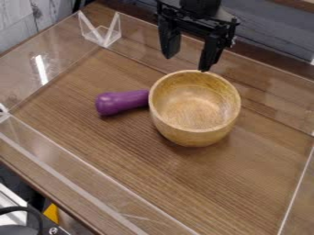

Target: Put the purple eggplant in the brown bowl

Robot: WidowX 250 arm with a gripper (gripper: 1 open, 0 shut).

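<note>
The purple eggplant (121, 102) lies on the wooden tabletop, just left of the brown bowl (194, 108) and almost touching its wall. The bowl is round, light wood, with nothing showing inside it. My gripper (190, 53) hangs above the bowl's far rim, pointing down, black fingers spread apart and open with nothing between them. It is up and to the right of the eggplant, well clear of it.
Clear acrylic walls (50, 69) fence the wooden table (147, 174) on the left, front and right. A small clear folded stand (101, 30) sits at the back left. Bare wood stretches in front of the bowl.
</note>
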